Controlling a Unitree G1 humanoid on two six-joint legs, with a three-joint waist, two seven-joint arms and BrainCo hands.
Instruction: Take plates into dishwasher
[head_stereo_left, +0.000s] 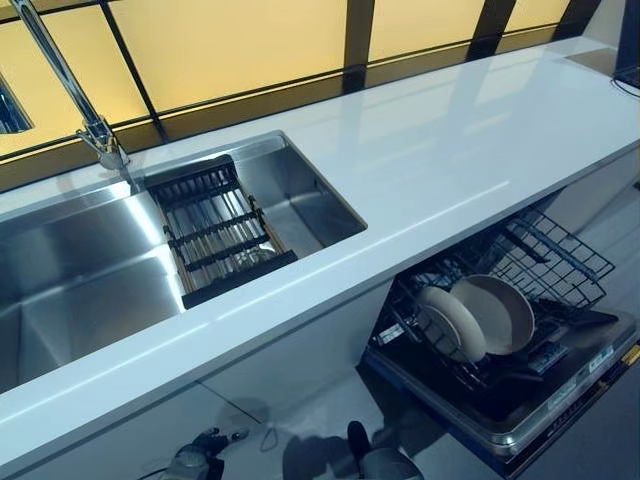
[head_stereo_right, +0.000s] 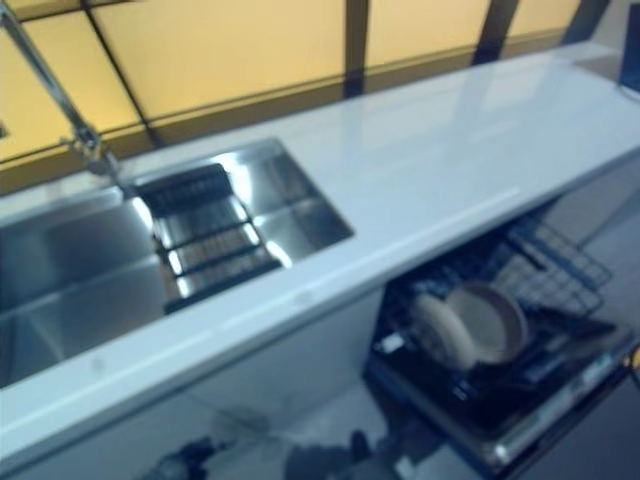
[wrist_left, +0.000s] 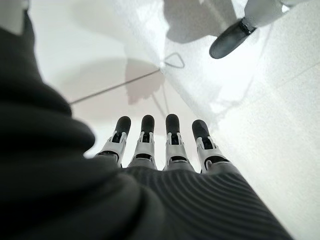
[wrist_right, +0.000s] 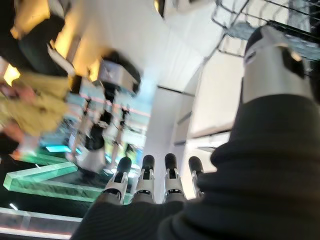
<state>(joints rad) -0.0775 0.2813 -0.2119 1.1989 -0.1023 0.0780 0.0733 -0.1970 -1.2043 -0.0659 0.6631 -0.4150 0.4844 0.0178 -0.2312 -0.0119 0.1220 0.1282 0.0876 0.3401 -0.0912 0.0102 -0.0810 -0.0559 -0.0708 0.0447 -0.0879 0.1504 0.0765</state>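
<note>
A white surface (head_stereo_left: 450, 150) runs from 8 o'clock up to 2 o'clock, with a stainless sink (head_stereo_left: 90, 280) sunk into it at 9 o'clock; a dark slatted drying rack (head_stereo_left: 215, 230) spans the sink's right part, and a chrome tap (head_stereo_left: 75, 95) rises behind it at 10 o'clock. Amber panels (head_stereo_left: 230, 45) in dark frames line the wall at 12 o'clock.

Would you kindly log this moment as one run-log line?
plates: two upright in dishwasher rack | left hand: open, empty, low | right hand: open, empty | sink: no plates visible
</note>
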